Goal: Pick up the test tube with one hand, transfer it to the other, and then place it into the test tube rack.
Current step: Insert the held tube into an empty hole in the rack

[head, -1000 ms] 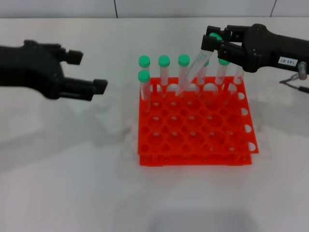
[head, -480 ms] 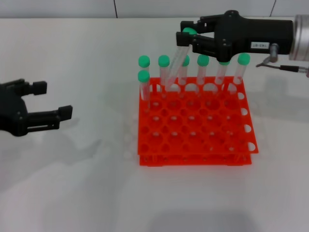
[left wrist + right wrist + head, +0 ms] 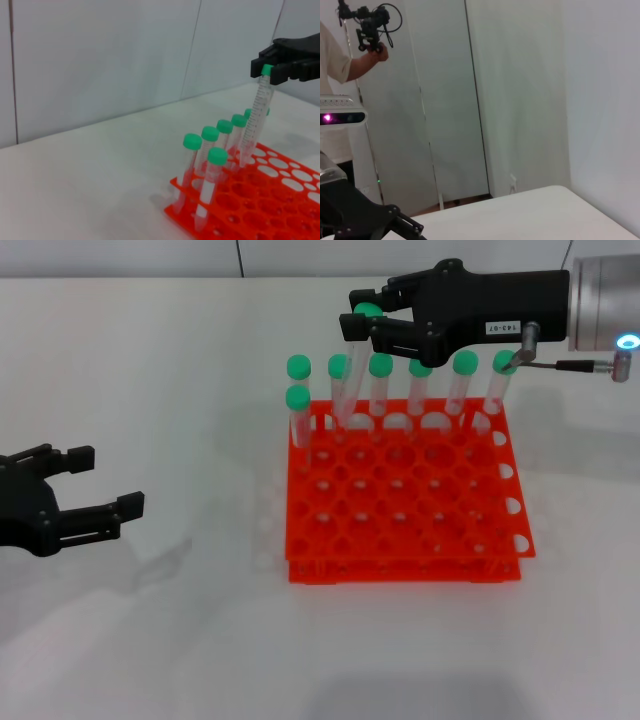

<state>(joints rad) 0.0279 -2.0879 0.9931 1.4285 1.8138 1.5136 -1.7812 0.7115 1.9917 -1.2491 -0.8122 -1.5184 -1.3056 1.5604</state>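
Right gripper (image 3: 362,328), upper centre of frame, grips the test tube (image 3: 350,380) by its cap.
Advise straightening it over a free hole in the test tube rack (image 3: 405,495) before lowering; left gripper (image 3: 100,485) idle, open.

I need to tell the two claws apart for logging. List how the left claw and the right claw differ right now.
The right claw is shut on a tube by its green cap, above the rack's back row; the left claw is open and empty. The right claw is raised over the rack; the left sits low, off to the rack's left. The right bears a white label; the left shows none. Both are black and two-fingered.
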